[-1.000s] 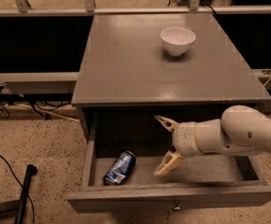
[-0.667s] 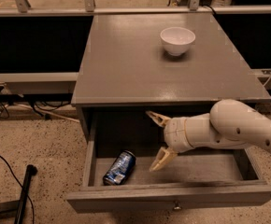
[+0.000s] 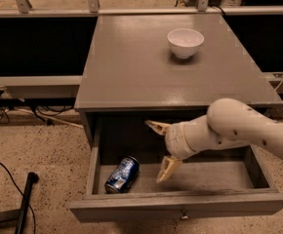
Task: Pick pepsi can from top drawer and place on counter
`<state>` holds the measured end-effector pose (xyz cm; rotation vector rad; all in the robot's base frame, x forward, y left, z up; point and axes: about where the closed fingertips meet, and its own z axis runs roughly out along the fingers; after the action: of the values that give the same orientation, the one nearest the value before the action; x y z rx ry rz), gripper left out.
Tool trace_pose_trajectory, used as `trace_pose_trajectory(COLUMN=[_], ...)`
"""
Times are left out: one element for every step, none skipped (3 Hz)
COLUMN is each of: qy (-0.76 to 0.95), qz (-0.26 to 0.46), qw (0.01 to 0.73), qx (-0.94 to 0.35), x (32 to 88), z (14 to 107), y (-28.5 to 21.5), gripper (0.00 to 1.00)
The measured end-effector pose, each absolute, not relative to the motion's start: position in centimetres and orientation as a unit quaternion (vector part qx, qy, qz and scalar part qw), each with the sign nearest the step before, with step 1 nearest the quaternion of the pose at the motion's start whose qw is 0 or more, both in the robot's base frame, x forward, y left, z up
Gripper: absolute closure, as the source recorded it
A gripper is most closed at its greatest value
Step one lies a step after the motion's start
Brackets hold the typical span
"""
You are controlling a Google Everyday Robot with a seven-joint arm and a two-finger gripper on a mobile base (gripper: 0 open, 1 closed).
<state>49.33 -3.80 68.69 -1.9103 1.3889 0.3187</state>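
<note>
The pepsi can (image 3: 122, 174) lies on its side in the left part of the open top drawer (image 3: 180, 207). My gripper (image 3: 158, 150) is over the drawer's middle, just right of the can, not touching it. Its two tan fingers (image 3: 166, 169) are spread wide open and empty, pointing left toward the can. The white arm comes in from the right. The counter (image 3: 131, 67) above is flat and grey.
A white bowl (image 3: 185, 43) stands on the counter near its back right. A metal rail runs behind the counter. Cables and a black pole (image 3: 24, 199) lie on the speckled floor at the left.
My gripper has moved left inside the drawer, closer to the can, with fingers still open. The can has moved slightly to the left.
</note>
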Motion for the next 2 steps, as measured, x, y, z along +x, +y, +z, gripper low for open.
trace_pose_trajectory(qy=[0.405, 0.384], qz=[0.111, 0.102], qw=[0.250, 0.241], qx=[-0.872, -0.885], x=[46.7, 46.9], z=[66.0, 65.6], y=[0.2, 1.2], gripper=[0.00, 0.00])
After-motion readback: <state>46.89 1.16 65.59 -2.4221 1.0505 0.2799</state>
